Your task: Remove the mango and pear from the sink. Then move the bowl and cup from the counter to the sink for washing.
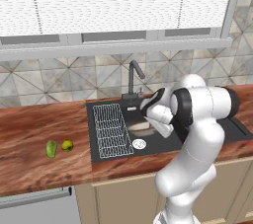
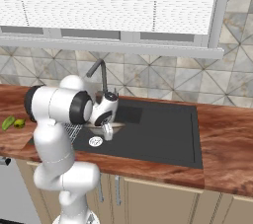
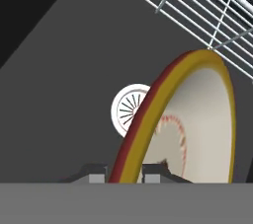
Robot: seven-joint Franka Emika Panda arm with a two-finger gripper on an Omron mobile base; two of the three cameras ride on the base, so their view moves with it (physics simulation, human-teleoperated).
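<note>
We are pinching the beige bowl [image 3: 197, 119] by its thin rim between the gripper [image 3: 125, 172] fingers, holding it tilted low over the sink [image 1: 163, 141] basin near the drain [image 3: 129, 109], judging it rigid, light, possibly slippery and breakable.

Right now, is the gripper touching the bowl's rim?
Touching. In the hand view the two fingertips sit either side of the bowl rim with no gap, the gripper clamped on it above the sink.

Glossy white rounded robot arm [image 1: 197, 134], black bands at joints; small dark two-finger gripper [image 3: 125, 172], grey-tipped.
</note>
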